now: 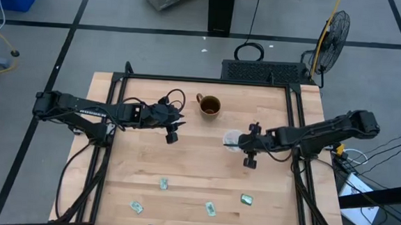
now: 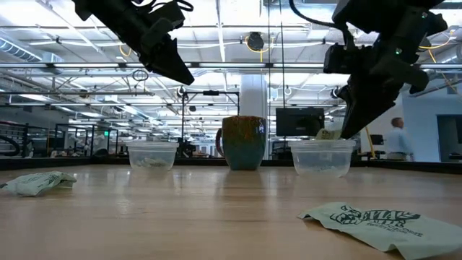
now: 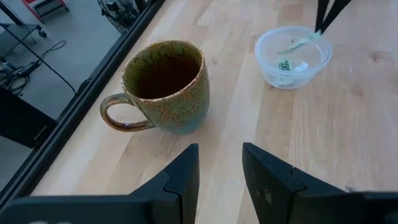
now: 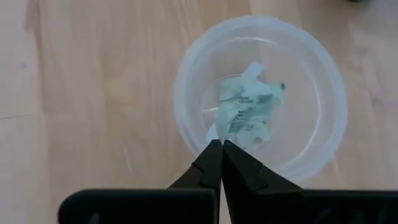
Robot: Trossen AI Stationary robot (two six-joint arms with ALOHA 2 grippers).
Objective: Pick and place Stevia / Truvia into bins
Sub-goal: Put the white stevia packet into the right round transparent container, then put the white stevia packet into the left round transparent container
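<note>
My right gripper [image 4: 221,146] is over the near rim of a clear cup [image 1: 234,139] and is shut on a pale green packet [image 4: 245,112]. The cup also shows in the low view [image 2: 321,157]. My left gripper [image 3: 221,162] is open and empty, raised above the table beside the brown mug [image 1: 208,106]. A second clear cup [image 2: 151,155] stands left of the mug in the low view. Several green-and-white packets lie flat near the table's front edge, among them three [image 1: 162,184], [image 1: 210,209], [image 1: 246,198]. My right gripper pinches the packet by one edge [image 4: 214,134] between its two fingertips, coming from above at a slant. The packet hangs below the fingers into the cup, and its upper end [image 2: 328,133] shows just above the rim.
The brown mug [image 3: 165,87] stands between the two cups at the table's far middle. A black frame rail [image 1: 209,80] runs around the tabletop. Bare wood lies between the cups and the packets at the front.
</note>
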